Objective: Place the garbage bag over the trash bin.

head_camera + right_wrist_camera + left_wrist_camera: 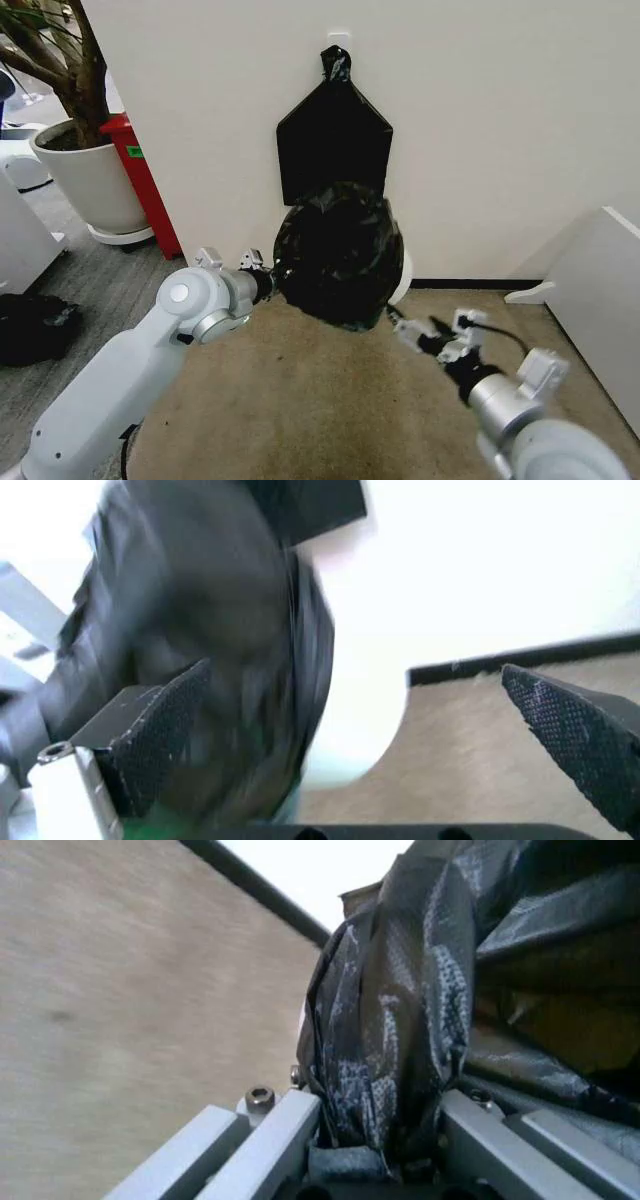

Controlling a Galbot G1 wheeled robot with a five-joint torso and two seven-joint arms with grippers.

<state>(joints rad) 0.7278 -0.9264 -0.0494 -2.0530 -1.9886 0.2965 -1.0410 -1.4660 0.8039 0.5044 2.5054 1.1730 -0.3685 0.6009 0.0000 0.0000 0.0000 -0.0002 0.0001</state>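
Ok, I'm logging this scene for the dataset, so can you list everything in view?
garbage bag: one, glossy black, held up in front of the bin by the wall
trash bin: one, white, mostly hidden by the bag
bag bundle: one, flat black, hanging on the wall above
plant pot: one, white, far left, holding a tree
red object: one, beside the pot
left gripper: shut on the bag's left edge
right gripper: open, just right of the bag
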